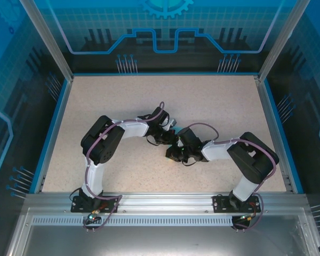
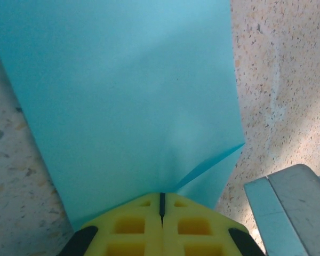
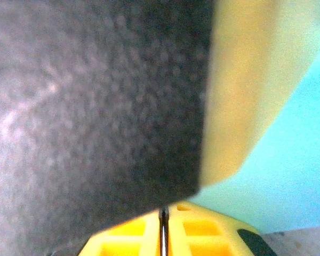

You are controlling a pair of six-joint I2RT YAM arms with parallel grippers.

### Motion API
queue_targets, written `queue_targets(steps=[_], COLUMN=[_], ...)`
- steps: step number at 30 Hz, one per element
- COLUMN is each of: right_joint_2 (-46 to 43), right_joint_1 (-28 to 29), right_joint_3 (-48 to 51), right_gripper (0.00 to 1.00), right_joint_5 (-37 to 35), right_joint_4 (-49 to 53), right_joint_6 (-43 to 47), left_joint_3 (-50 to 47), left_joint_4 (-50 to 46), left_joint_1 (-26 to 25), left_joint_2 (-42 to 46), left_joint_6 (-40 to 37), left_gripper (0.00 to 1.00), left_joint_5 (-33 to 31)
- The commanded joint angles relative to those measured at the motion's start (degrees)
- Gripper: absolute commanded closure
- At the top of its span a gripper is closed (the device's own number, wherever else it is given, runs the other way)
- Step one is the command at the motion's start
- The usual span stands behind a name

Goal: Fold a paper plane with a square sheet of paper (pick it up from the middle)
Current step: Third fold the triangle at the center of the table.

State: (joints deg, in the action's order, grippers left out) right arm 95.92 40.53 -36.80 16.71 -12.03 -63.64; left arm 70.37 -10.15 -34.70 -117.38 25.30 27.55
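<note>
The light-blue square sheet of paper [image 2: 128, 96] spreads out from the tips of my left gripper [image 2: 161, 194]. Its yellow jaws are shut on the sheet's near edge. A sharp fold line [image 2: 213, 160] runs up to the right from the pinch point. In the top view both grippers meet at the table's middle, left gripper [image 1: 161, 140] beside right gripper [image 1: 176, 156], and the arms hide the paper. My right gripper [image 3: 163, 210] has its jaws slightly open. A dark blurred body and a yellow finger [image 3: 245, 80] sit right in front of it, with paper [image 3: 293, 181] behind. Whether paper lies between the right jaws is hidden.
The speckled beige table [image 1: 122, 96] is ringed by a blue rim [image 1: 50, 133] and see-through walls. A metal rail [image 1: 165, 200] runs along the near edge by the arm bases. A grey-white block [image 2: 288, 213] sits close at the lower right of the left wrist view.
</note>
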Motion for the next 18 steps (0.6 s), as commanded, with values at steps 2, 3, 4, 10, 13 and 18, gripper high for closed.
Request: queue_targets(steps=[2,3,4,10,13,18], right_joint_2=[-4.0,-4.6,-5.0,-1.0,2.0,3.4], right_joint_1=[1.2,1.5,1.6,3.0,3.0,3.0], right_joint_3=[0.1,0.1,0.1,-0.8,0.2,0.2], right_gripper=[0.88,0.88,0.89,0.94,0.95,0.93], right_joint_5=[0.1,0.2,0.2,-1.1,-0.4,-0.1], right_joint_4=[3.3,2.4,1.5,1.1,-0.2,0.0], right_joint_6=[0.3,0.0,-0.3,-0.7,-1.1,-0.2], left_joint_3=[0.2,0.4,0.4,0.6,0.3,0.2], left_joint_4=[-2.5,-2.7,-2.7,-2.7,-2.4,-2.9], left_joint_1=[-0.2,-0.2,-0.2,-0.1,-0.2,-0.2], left_joint_2=[-2.8,-2.8,-3.0,-3.9,-3.7,-3.5], left_joint_6=[-1.8,-1.8,-1.7,-0.8,-0.5,-1.0], left_gripper=[0.99,0.99,0.99,1.0,1.0,1.0], left_joint_5=[-0.4,-0.4,-0.4,0.7,0.8,0.4])
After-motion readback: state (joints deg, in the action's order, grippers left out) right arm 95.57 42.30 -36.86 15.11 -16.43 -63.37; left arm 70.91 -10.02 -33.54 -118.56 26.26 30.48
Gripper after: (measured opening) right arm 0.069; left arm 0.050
